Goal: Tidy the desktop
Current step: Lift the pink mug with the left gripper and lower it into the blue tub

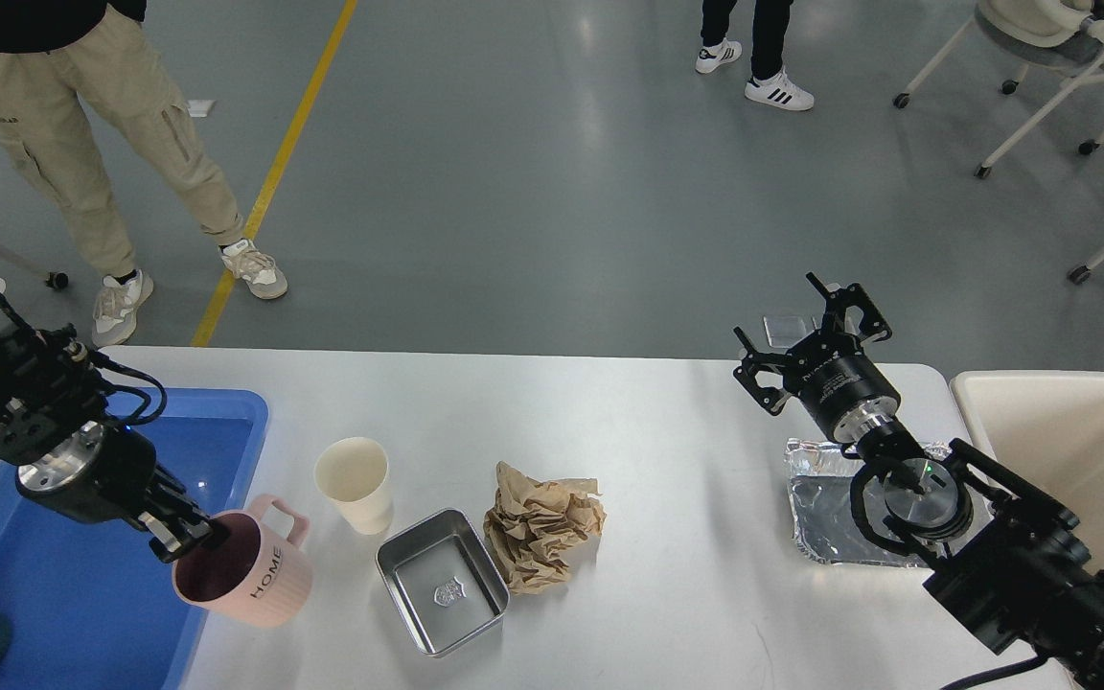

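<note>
Cup [354, 482] left of tin [443, 581]; crumpled paper [540, 525] right of tin.

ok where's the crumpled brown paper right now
In the head view, the crumpled brown paper lies near the middle of the desktop, just right of the metal tin, with the paper cup further left.

We are losing the blue tray [92, 613] past the left and near edges. Our right arm is covering part of the foil tray [816, 508]. The cream bin [1069, 431] is running off right. Both standing people are being cropped at the far edge.
</note>
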You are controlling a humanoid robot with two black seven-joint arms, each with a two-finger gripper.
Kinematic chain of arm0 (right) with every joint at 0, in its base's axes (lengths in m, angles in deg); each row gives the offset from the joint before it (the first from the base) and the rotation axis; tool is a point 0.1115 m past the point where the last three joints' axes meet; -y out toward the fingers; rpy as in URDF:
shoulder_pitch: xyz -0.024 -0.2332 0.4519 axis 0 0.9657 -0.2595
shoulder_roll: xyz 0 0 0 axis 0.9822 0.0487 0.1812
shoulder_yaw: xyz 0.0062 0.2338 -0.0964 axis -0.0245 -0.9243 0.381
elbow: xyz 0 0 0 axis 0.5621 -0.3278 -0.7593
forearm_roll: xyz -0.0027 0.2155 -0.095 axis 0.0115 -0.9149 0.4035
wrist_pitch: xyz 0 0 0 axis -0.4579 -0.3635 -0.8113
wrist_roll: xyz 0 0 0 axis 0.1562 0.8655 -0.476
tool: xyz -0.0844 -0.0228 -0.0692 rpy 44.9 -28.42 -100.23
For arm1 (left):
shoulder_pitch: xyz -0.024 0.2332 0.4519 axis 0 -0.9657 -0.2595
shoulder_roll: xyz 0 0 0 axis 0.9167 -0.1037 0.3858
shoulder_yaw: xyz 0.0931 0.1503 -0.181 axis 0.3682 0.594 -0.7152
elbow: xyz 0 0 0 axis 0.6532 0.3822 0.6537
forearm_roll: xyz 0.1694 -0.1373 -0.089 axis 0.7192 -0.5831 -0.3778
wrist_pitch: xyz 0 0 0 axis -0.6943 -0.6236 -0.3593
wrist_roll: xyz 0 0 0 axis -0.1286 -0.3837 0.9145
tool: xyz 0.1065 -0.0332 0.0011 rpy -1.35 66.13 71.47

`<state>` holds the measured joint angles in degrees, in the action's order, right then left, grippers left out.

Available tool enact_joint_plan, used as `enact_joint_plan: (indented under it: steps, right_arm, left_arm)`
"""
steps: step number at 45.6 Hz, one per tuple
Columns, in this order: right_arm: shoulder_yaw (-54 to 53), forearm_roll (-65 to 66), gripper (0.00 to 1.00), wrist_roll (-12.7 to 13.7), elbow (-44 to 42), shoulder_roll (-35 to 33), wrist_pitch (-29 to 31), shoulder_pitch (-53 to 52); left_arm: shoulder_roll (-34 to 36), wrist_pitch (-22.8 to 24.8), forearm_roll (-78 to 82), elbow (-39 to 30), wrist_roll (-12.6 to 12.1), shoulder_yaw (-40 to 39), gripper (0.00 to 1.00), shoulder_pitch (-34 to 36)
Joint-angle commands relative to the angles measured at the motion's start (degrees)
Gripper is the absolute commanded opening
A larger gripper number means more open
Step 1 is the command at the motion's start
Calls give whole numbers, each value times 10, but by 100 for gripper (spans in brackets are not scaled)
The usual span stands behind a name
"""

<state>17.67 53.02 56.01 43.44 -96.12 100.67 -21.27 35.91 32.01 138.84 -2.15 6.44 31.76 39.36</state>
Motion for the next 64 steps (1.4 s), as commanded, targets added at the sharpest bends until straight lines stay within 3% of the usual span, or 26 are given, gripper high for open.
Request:
enact_joint_plan:
  steps: [1, 16, 29, 40, 45, 64]
  right_arm:
    - [0, 0, 100, 0, 1, -1, 0, -2]
    - [0, 0, 100, 0, 2, -1, 0, -2]
    - [-1, 0, 100, 0, 4, -1, 0, -2]
    - [-1, 0, 100, 0, 3, -1, 0, -3]
    - [-1, 0, 100, 0, 4, -1, 1, -2]
    - [-1, 0, 100, -1, 4, -2, 2, 1]
  left_arm:
    - [52, 0, -16, -12, 1, -13, 1, 30]
    - [203, -15, -16, -54, 22, -7, 2, 29]
    - [245, -114, 19, -10, 19, 5, 2, -31]
    - [225, -180, 36, 57, 5, 5, 2, -79]
    - [202, -204, 39, 81, -12, 5, 2, -110]
    - [110, -213, 61, 134, -19, 6, 2, -158]
